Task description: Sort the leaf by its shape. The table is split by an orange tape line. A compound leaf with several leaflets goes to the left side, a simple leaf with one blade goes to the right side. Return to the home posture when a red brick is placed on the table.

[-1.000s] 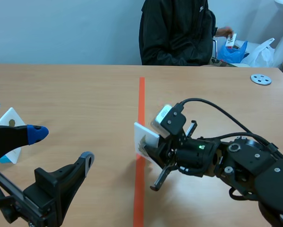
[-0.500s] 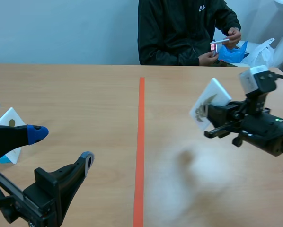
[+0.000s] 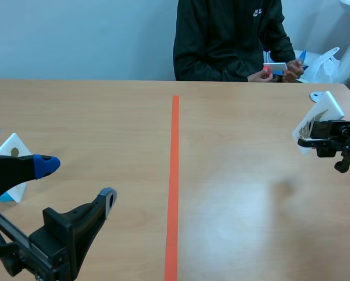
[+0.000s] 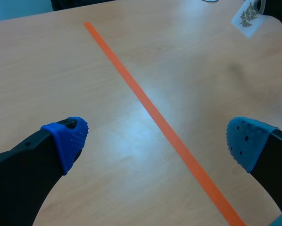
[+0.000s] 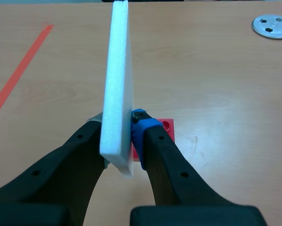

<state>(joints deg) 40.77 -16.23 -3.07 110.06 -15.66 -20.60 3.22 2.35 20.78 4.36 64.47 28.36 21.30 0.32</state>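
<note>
Count: two black arms, three white cards, one tape line, one disc.

- Right tool (image 3: 313,140): clenched on the white foam card with a feathery, many-leaflet leaf printed on it (image 3: 316,117). Card stands upright, pinched edge-on between the two fingers and held off the wooden bench (image 3: 105,117). It is near the bench's right margin, well apart from the orange tape line (image 3: 174,175) and on its right side.
- Left tool (image 3: 76,180): released, blue pads (image 4: 68,141) spread wide, nothing between them. It hangs over the left half, with the tape line running under it in its own wrist view.
- Second white card (image 3: 12,151): stands on the far left of the bench, partly hidden by the left arm.
- Third card, small and white (image 3: 275,68): in the hands of a person in a dark top (image 3: 222,41) seated across the bench.
- Grey round perforated disc (image 5: 274,26): lies flat ahead of the right tool; the held card partly covers it in the scene view.
- Small red square (image 5: 167,125): just beyond the right tool's finger; brick or mark, cannot tell.
</note>
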